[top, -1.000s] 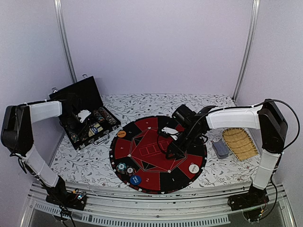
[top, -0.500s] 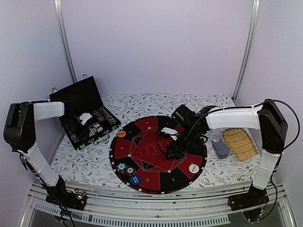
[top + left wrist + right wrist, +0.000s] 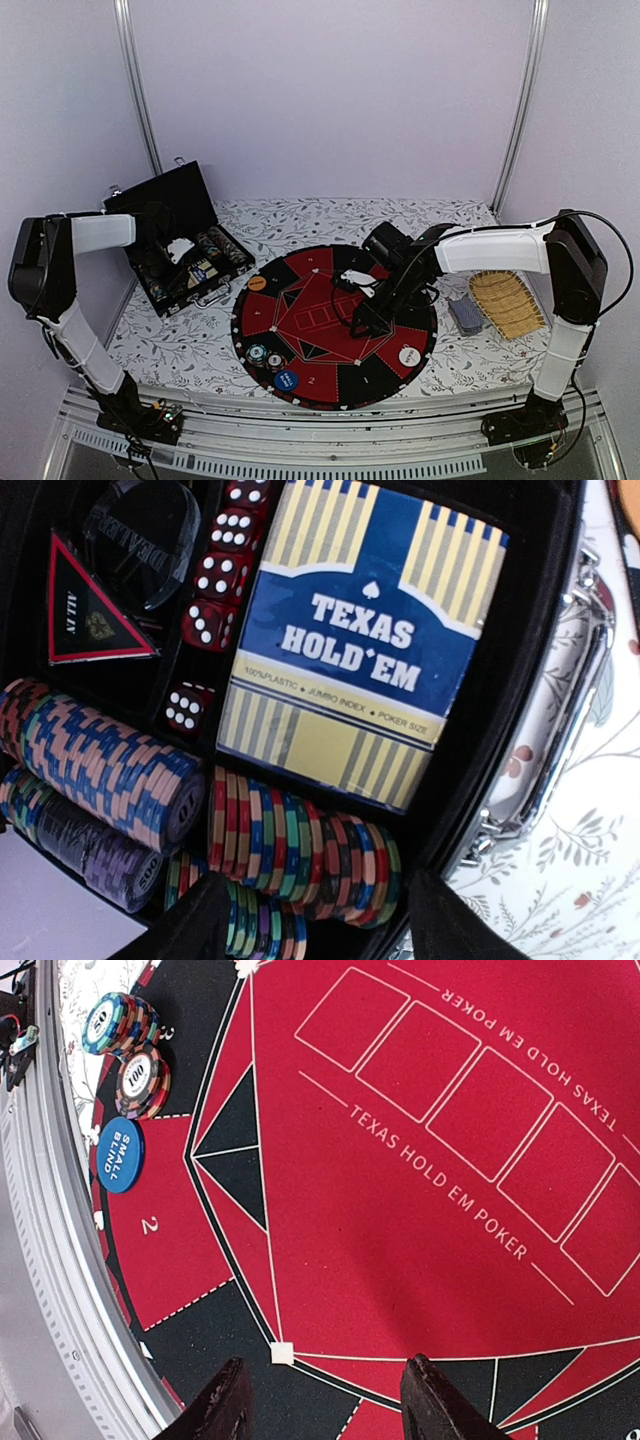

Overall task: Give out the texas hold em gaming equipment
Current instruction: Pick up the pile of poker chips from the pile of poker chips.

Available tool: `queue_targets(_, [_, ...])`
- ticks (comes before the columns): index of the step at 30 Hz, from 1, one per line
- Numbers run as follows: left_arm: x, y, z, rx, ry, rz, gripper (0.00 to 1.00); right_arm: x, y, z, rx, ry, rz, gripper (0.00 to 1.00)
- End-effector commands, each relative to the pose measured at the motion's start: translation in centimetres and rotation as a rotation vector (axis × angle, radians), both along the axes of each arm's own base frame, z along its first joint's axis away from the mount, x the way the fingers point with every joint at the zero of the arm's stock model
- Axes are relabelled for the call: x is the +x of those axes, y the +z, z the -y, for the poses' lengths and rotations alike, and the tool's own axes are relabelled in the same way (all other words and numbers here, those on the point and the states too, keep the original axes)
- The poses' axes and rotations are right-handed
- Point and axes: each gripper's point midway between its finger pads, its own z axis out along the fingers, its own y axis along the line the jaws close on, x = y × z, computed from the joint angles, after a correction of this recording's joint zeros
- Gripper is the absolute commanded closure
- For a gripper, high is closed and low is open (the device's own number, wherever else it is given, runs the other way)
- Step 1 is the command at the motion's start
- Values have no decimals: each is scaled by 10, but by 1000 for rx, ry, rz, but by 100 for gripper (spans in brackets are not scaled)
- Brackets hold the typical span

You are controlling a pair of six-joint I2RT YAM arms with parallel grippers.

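Left gripper [image 3: 320, 885] parted, nothing gripped, poised over chips [image 3: 300, 830] in case [image 3: 520, 710]; contact perhaps not made. Jaws to be squared across stack, closed gently. Right gripper [image 3: 325, 1363] parted, empty.

Site type: robotics lab test cell, not a home or card room. Evidence:
- Plain pale lilac panel walls [image 3: 330, 90] on three sides, w/ bare aluminium upright posts [image 3: 137, 90] at the corners.
- Slotted metal base rail [image 3: 330, 462] along near edge.
- White-sleeved black left robot arm [image 3: 82, 350] and matching right robot arm [image 3: 560, 360] bolted to it.
- Exposed circuit board w/ loose wiring [image 3: 165, 413] at left base.
- Floral-print table cover [image 3: 300, 215] and round red-and-black poker layout mat [image 3: 330, 325] read as staged props.
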Motion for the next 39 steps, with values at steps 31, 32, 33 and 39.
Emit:
queue_targets(31, [1, -20, -18, 28, 49, -43, 32, -8, -5, -6, -23, 35, -12, 47])
queue_targets(32, [1, -20, -17, 23, 47, -43, 32, -8, -6, -5, -24, 35, -13, 47])
queue_targets(33, [2, -20, -16, 19, 44, -40, 33, -8, -6, -5, -24, 36, -15, 47])
queue_targets(39, [2, -24, -18, 28, 36, -45, 33, -9, -7, -5, -27, 36, -16, 47])
